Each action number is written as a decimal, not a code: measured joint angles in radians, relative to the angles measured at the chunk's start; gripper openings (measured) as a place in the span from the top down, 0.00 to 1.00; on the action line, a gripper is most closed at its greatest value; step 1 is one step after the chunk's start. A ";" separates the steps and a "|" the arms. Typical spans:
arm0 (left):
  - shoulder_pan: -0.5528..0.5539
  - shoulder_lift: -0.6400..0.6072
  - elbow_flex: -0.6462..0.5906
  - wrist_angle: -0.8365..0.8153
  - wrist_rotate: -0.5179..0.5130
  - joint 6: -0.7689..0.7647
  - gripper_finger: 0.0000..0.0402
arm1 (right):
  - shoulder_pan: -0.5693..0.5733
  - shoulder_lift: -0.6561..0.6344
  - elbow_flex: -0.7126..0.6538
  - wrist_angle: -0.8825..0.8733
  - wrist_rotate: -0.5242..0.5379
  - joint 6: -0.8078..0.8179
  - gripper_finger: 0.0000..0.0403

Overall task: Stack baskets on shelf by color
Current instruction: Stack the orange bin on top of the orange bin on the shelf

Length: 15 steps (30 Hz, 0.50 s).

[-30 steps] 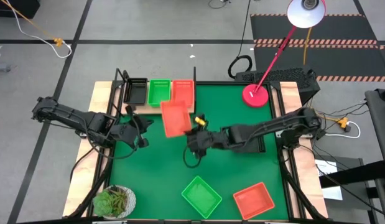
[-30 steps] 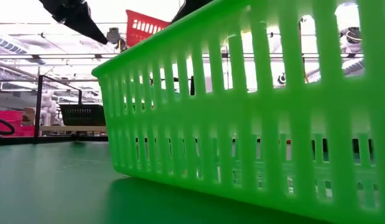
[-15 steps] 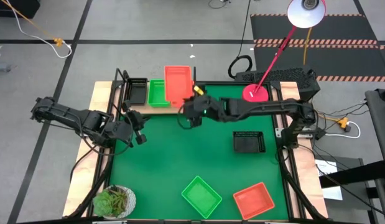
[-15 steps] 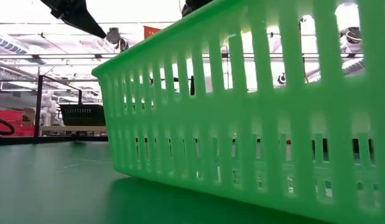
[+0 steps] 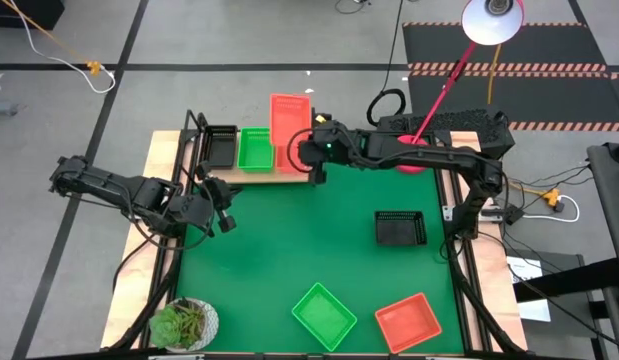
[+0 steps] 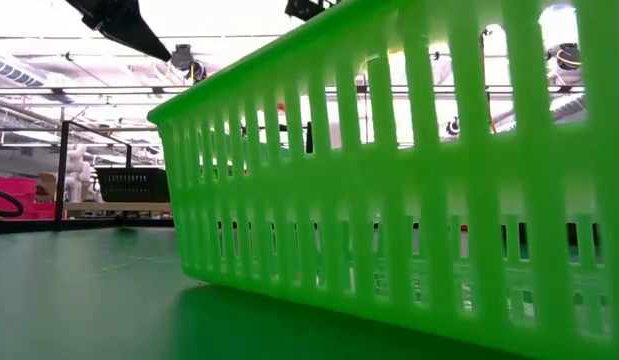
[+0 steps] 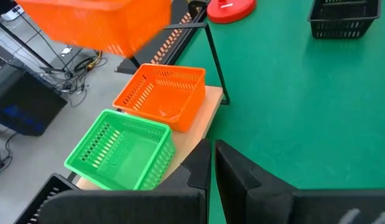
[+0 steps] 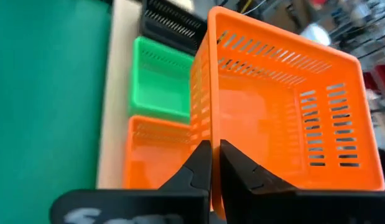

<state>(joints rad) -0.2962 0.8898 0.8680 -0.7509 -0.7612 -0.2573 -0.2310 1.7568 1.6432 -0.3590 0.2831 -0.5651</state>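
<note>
My right gripper [image 5: 312, 157] is shut on a red-orange basket [image 5: 291, 120] and carries it over the shelf [image 5: 251, 173] at the mat's far left. On the shelf stand a black basket [image 5: 221, 146], a green one [image 5: 254, 148] and another red-orange one [image 8: 156, 155], which sits under the held basket. My left gripper [image 5: 225, 216] waits shut over the mat, near the shelf's near edge. A black basket [image 5: 399, 228], a green one [image 5: 324, 315] and a red-orange one [image 5: 407, 322] rest flat on the mat. My right gripper pinches a wall of the red-orange basket at its rim [image 8: 208, 134], near a corner, with one finger inside the basket and one outside. The fingers come slanting down from the table's right. The basket is lifted clear and tilted above the red-orange basket on the shelf.
The round red lamp base [image 5: 411, 155] stands at the mat's far right, partly behind my right arm. A potted plant [image 5: 184, 322] sits at the near left corner. In the low view, the green basket [image 6: 409, 180] fills most of the picture.
My right gripper has carried the red-orange basket from above the middle of the mat toward the far edge and up, until it hangs over the shelf's right place. The arm swung away from the black basket on the mat, which now shows whole.
</note>
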 joint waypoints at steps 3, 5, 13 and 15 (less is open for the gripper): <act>0.000 0.000 0.000 0.007 -0.009 0.000 0.94 | -0.010 0.019 0.000 -0.006 -0.037 0.003 0.98; 0.000 0.000 0.000 0.013 -0.021 0.004 0.94 | -0.015 0.031 0.001 -0.016 -0.049 0.012 0.98; 0.000 0.000 0.000 0.020 -0.026 0.012 0.94 | -0.021 0.111 0.000 -0.011 -0.052 0.017 0.97; 0.000 0.000 0.000 0.020 -0.026 0.012 0.94 | -0.024 0.128 0.000 -0.017 -0.053 0.020 0.97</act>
<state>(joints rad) -0.2962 0.8898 0.8680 -0.7310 -0.7868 -0.2455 -0.2555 1.8844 1.6428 -0.3763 0.2302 -0.5452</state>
